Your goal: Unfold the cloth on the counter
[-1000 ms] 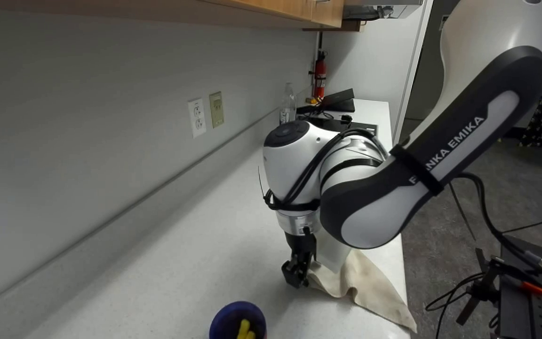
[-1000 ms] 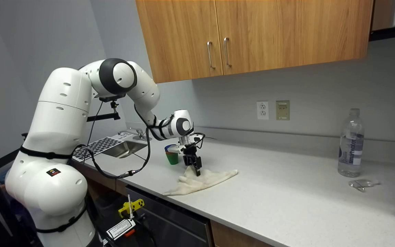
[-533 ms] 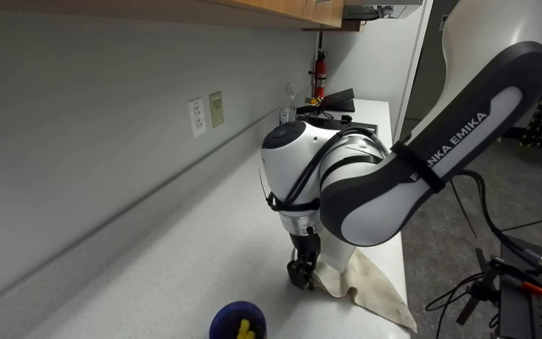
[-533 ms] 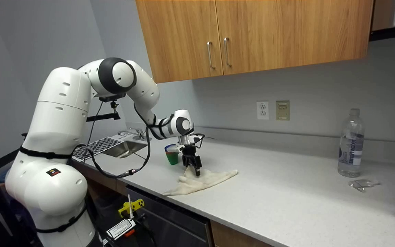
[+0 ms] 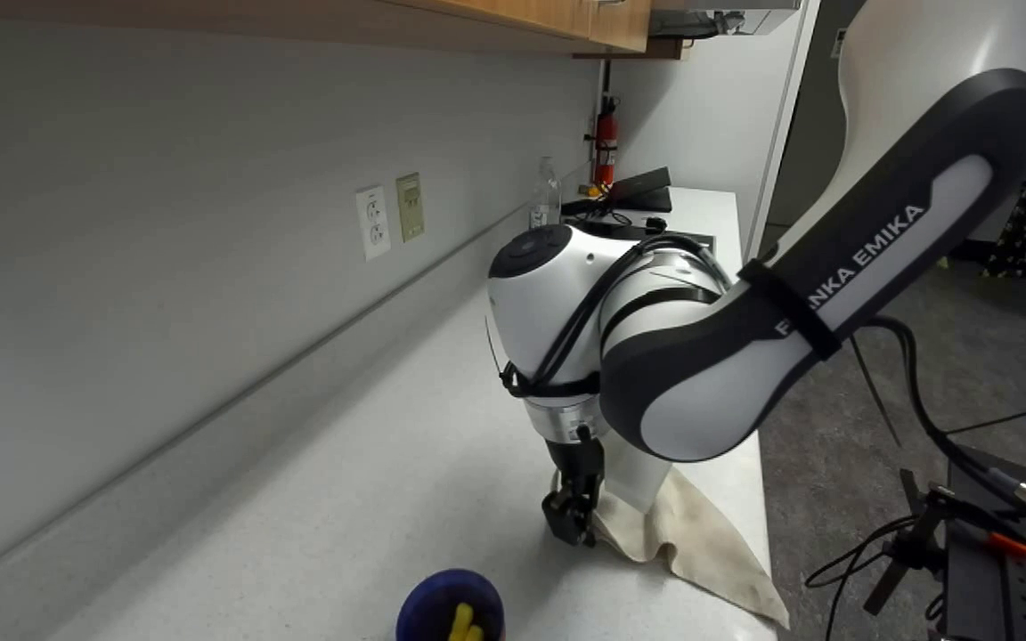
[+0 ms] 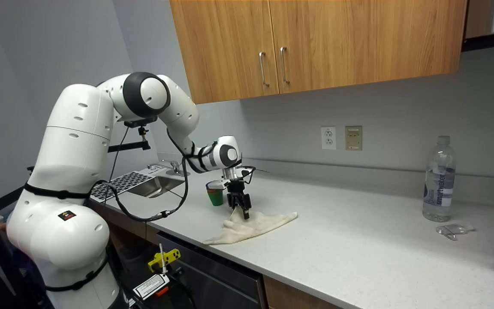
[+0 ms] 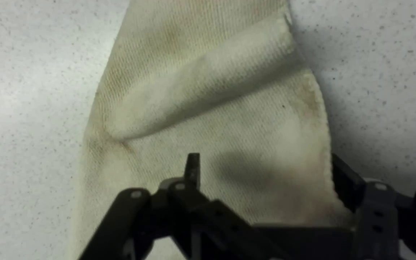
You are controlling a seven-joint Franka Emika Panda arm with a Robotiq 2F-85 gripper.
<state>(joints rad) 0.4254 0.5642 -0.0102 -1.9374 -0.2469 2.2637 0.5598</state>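
Toward four o'clock from the Robotiq gripper [image 5: 572, 531], in an exterior view, sprawls the beige towel [image 5: 700, 534]! In an exterior view it's at six o'clock below the gripper, slumped across the white countertop [image 6: 358, 240]. Wrist view now: jaws standing well apart, nothing pinched; the towel looks light, limp, hard to damage, so I'd nip that hem [image 7: 327, 169] near four o'clock

I see a stained, ribbed beige cloth [image 7: 215, 124] lying on the speckled white counter [image 7: 31, 144]. One raised fold [image 7: 200, 85] runs slantwise across the cloth to its hem [image 7: 326, 133]. At the cloth's near end the dark, blurred fingers [image 7: 193, 171] stand well apart: one over the cloth, the other along its hem, whether touching it I can't tell.
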